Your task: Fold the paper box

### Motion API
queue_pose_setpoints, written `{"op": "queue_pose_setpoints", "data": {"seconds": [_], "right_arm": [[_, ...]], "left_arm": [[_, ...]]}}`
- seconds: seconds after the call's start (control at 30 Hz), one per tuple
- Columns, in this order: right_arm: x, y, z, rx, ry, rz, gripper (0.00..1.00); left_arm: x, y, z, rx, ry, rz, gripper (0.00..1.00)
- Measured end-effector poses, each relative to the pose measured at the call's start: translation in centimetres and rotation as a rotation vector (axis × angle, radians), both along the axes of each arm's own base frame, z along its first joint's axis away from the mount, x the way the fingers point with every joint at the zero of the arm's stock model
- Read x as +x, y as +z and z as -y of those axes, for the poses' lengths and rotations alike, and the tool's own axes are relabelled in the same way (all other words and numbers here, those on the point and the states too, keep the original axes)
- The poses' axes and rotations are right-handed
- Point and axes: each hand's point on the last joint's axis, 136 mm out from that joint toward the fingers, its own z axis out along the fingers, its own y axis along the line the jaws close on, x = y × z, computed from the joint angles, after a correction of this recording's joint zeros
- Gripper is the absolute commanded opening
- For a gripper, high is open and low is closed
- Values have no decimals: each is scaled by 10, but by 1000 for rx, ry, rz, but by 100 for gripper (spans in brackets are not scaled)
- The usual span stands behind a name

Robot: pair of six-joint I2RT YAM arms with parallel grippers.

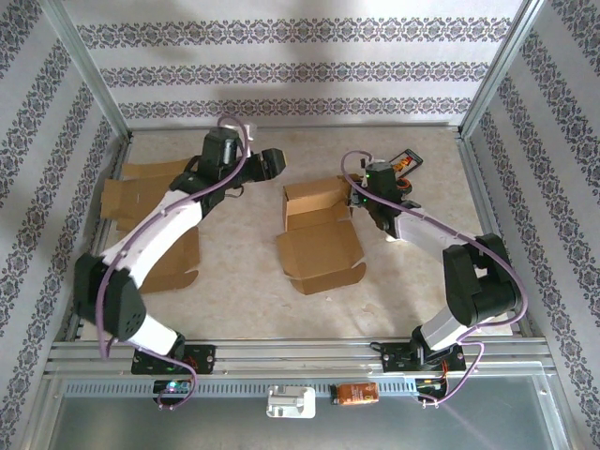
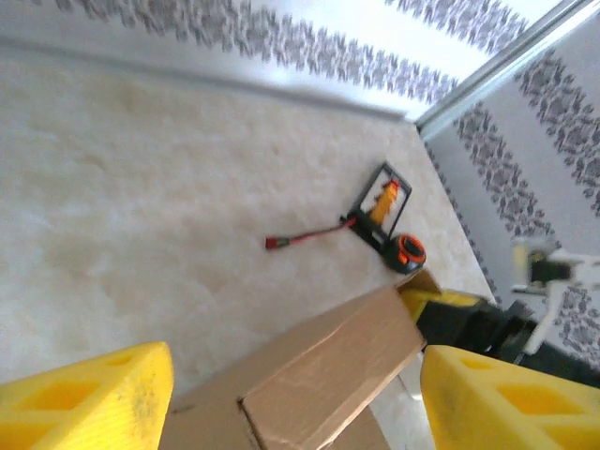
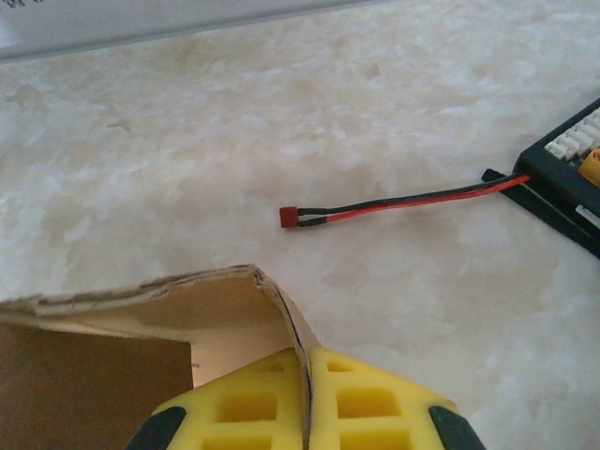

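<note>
– Right pincer [image 3: 307,375] is shut tight on the box's [image 1: 319,246] right wall, with the cardboard squeezed between the yellow fingers at the top corner.
– Left one?
– Left pincer [image 1: 270,161] hangs apart, holding nothing, just off the box's far left corner.
– Where's the box?
– Mid-desk [image 1: 244,300], between the arms. The far part is raised into walls. The near flap lies flat, open toward the bases. Flat cardboard sheets [image 1: 178,261] lie well off to the left, under the left arm.
– Step?
– Looks like squaring up the side walls. Right side is pinned, left side not yet handled.
– Next?
– My guess: left pincer comes down on the opposite wall and stands it upright while the right steadies the box. It needs an edge-on approach, since thin card will likely buckle if caught flat. Loose red wire [image 3: 394,208] lies near, apart from the box.
</note>
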Motion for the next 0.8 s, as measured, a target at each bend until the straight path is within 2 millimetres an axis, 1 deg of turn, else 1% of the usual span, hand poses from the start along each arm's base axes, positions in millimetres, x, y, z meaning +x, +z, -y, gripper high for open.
{"op": "queue_pose_setpoints", "data": {"seconds": [0.07,0.13,0.2,0.27,0.37,0.43,0.5,0.53,0.63,0.7,0.77,0.8], "right_arm": [[-2,0,-2,-6,-31,-4,4],[-2,2,0,-12,-76,-7,4],[0,6,6,-17,-132,-7,4],[2,9,15,-25,-195,-6,4],[1,9,28,-42,-276,-15,4],[-1,7,34,-58,-309,-29,4],[-1,7,38,-63,-334,-41,4],[1,7,40,-63,-349,-46,4],[5,7,40,-47,-374,-54,4],[5,3,41,-41,-387,-67,4],[2,-2,42,-40,-397,-86,4],[1,-3,42,-41,-399,-94,4]], "left_arm": [[-16,11,7,26,15,46,47],[-34,7,23,49,3,53,42],[-50,-10,40,78,-17,30,37],[-67,-38,54,118,-37,-14,33],[-85,-73,67,149,-73,-64,32],[-90,-86,76,138,-109,-76,30],[-90,-97,91,119,-155,-96,26],[-88,-103,102,109,-186,-109,23],[-84,-127,144,87,-299,-176,17],[-82,-152,172,84,-369,-232,15],[-85,-178,189,88,-422,-289,12],[-88,-193,194,91,-446,-322,11]]}}
